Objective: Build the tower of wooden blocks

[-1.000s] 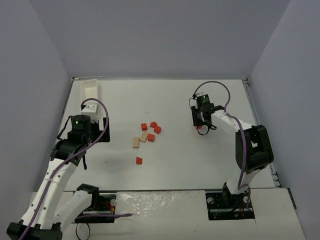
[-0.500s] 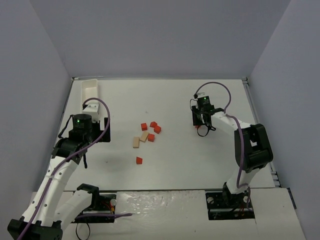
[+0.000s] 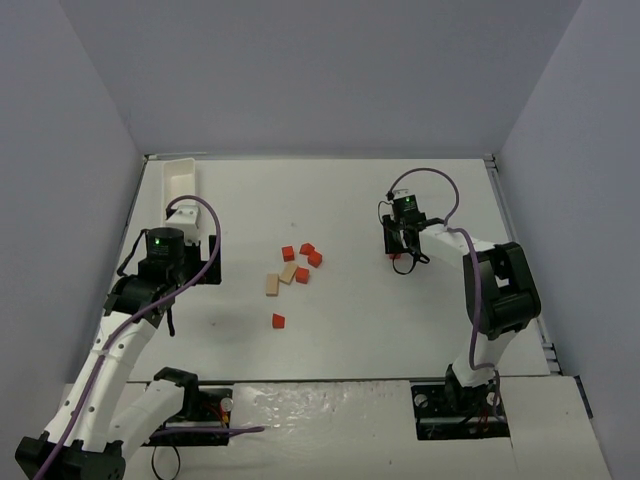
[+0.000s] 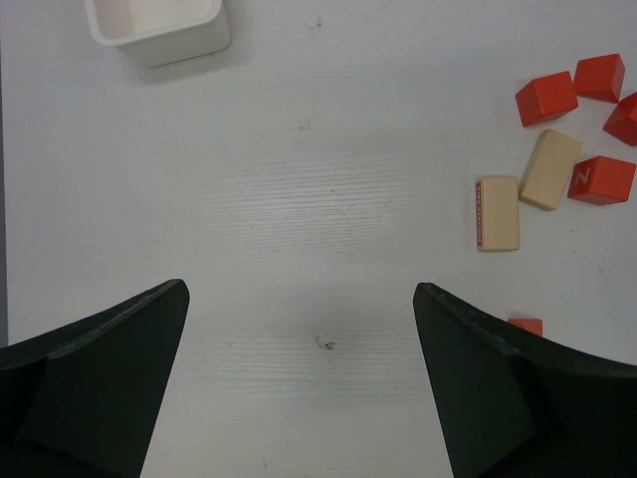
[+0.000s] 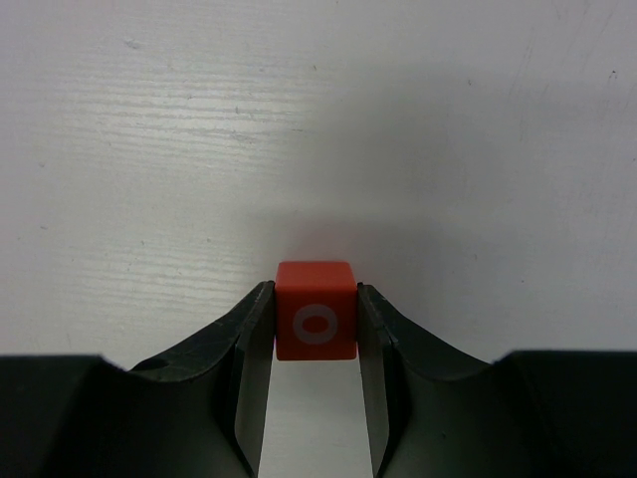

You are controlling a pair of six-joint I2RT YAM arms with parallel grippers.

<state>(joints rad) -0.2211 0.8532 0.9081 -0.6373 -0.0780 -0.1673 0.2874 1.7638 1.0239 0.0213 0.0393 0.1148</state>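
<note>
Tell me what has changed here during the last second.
The right gripper, shut on a red cube, moved a little lower, and it kept its grip. The left gripper stayed open and still. The loose blocks did not move.

- White table, a few small marks on it.
- Tray sat in the far-left corner.
- Four red cubes were bunched mid-table, with two tan blocks right beside them.
- One more red cube lay alone, closer to the near edge.
</note>
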